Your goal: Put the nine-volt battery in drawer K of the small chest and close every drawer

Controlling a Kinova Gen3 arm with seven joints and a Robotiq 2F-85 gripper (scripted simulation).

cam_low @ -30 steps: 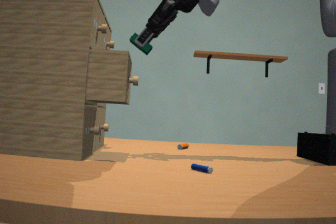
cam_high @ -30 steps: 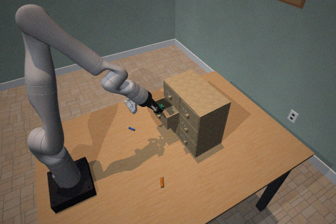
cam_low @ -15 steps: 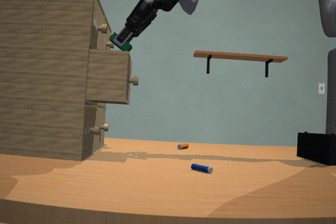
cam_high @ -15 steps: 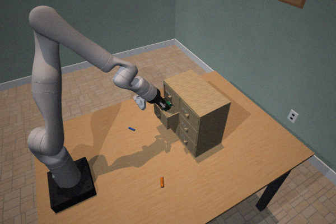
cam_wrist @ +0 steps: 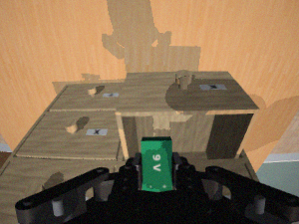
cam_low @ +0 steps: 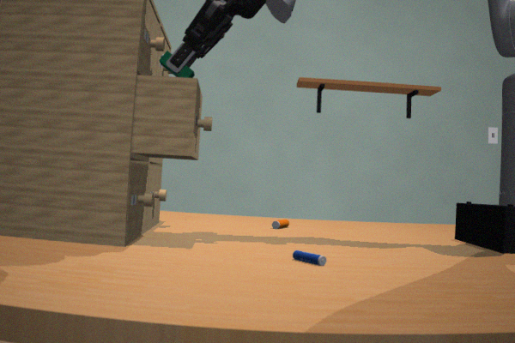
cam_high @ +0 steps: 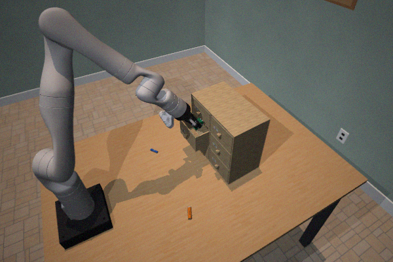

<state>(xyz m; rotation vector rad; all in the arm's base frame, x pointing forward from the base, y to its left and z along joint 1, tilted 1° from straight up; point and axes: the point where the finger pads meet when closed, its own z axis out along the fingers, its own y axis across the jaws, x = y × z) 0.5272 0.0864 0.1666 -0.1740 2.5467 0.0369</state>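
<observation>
The green nine-volt battery [cam_high: 200,121] [cam_low: 186,72] [cam_wrist: 156,159] is tilted between the fingertips of my gripper [cam_high: 198,124] [cam_low: 180,59] [cam_wrist: 156,161], which is shut on it. The battery is over the opening of the pulled-out drawer [cam_high: 202,141] [cam_low: 167,117] [cam_wrist: 145,92], at about rim height in the exterior view. This drawer is the middle one in the chest's left column in the top view. Its label is too blurred to read surely. The chest [cam_high: 229,105] [cam_low: 64,103] stands upright. Its other visible drawers look pushed in.
A blue battery [cam_high: 154,150] [cam_low: 308,257] and an orange battery [cam_high: 189,213] [cam_low: 280,224] lie on the table [cam_high: 147,229] [cam_low: 236,296], away from the chest. Close to my gripper are the upper drawer's knob [cam_low: 158,44] and the chest front above the open drawer.
</observation>
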